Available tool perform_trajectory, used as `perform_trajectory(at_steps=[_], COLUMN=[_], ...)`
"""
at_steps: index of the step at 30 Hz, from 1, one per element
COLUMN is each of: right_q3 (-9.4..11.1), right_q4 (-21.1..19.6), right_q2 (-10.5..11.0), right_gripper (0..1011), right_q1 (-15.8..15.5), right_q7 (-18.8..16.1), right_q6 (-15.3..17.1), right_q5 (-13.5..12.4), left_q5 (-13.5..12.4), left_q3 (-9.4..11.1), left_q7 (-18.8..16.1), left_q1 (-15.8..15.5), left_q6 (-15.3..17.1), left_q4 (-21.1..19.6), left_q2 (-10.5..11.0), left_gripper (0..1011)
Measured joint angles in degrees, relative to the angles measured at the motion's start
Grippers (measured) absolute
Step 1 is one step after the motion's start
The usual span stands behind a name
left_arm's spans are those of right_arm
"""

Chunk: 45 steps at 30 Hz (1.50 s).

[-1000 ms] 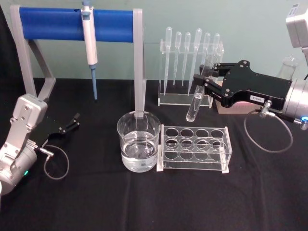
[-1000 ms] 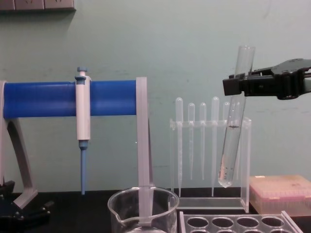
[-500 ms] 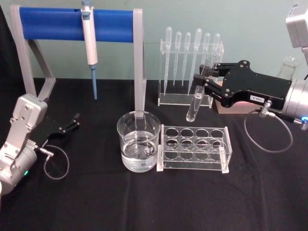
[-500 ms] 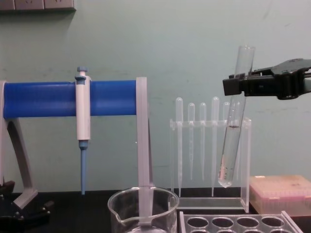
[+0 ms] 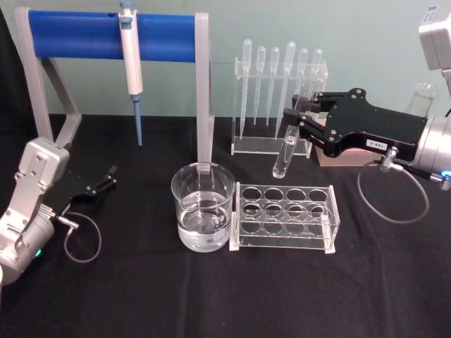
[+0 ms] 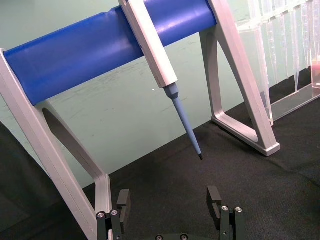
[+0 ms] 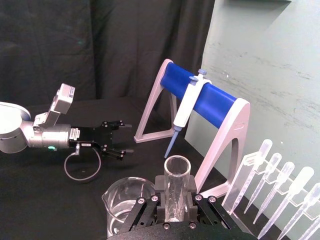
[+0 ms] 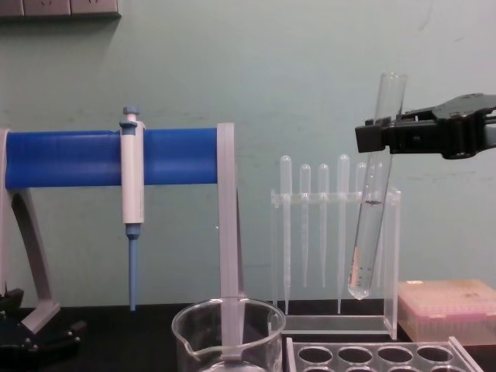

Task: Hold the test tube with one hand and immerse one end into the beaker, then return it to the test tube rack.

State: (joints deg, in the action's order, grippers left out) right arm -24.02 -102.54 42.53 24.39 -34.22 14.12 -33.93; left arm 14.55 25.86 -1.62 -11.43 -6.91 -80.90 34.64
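Note:
My right gripper (image 5: 297,124) is shut on the test tube (image 5: 283,158), gripping it near its open rim. The tube (image 8: 366,248) hangs slightly tilted in the air, its round bottom well above the table, behind the clear rack and to the right of the beaker (image 5: 203,208). The beaker holds clear liquid and stands at the table's middle. In the right wrist view the tube's rim (image 7: 177,172) sits between the fingers, with the beaker (image 7: 125,200) below and beyond. My left gripper (image 5: 106,177) rests open and empty at the far left, near the blue stand's foot (image 6: 170,205).
A clear rack with round holes (image 5: 285,215) stands right beside the beaker. Behind it is a stand of thin pipettes (image 5: 278,98). A blue bar stand (image 5: 77,35) carries a white-and-blue pipettor (image 5: 130,56). A pink box (image 8: 446,310) sits at the right.

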Motion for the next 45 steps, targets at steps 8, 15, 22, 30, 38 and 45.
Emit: perform_trajectory(at_steps=[8, 15, 22, 30, 38, 45], right_q3=[0.00, 0.00, -0.19, -2.74, -7.45, -11.10], right_q4=[0.00, 0.00, 0.08, 0.67, 1.89, 4.66], right_q2=[0.00, 0.00, 0.04, -1.57, -5.29, -8.08], right_gripper=[225, 225, 225, 225, 225, 225], right_q1=[0.00, 0.00, 0.19, 3.76, 8.30, 10.55], right_q7=[0.00, 0.00, -0.13, -1.39, -1.39, -1.29], right_q6=[0.00, 0.00, -0.18, 0.01, 1.39, 1.89], right_q5=[0.00, 0.00, -0.18, -1.26, -0.65, 0.28], left_q5=[0.00, 0.00, 0.00, 0.00, 0.00, 0.00], left_q3=[0.00, 0.00, 0.00, 0.00, 0.00, 0.00], left_q7=[0.00, 0.00, 0.00, 0.00, 0.00, 0.00], left_q1=[0.00, 0.00, 0.00, 0.00, 0.00, 0.00], left_q6=[0.00, 0.00, 0.00, 0.00, 0.00, 0.00], left_q4=[0.00, 0.00, 0.00, 0.00, 0.00, 0.00], left_q2=[0.00, 0.00, 0.00, 0.00, 0.00, 0.00], left_gripper=[1000, 1000, 1000, 1000, 1000, 1000])
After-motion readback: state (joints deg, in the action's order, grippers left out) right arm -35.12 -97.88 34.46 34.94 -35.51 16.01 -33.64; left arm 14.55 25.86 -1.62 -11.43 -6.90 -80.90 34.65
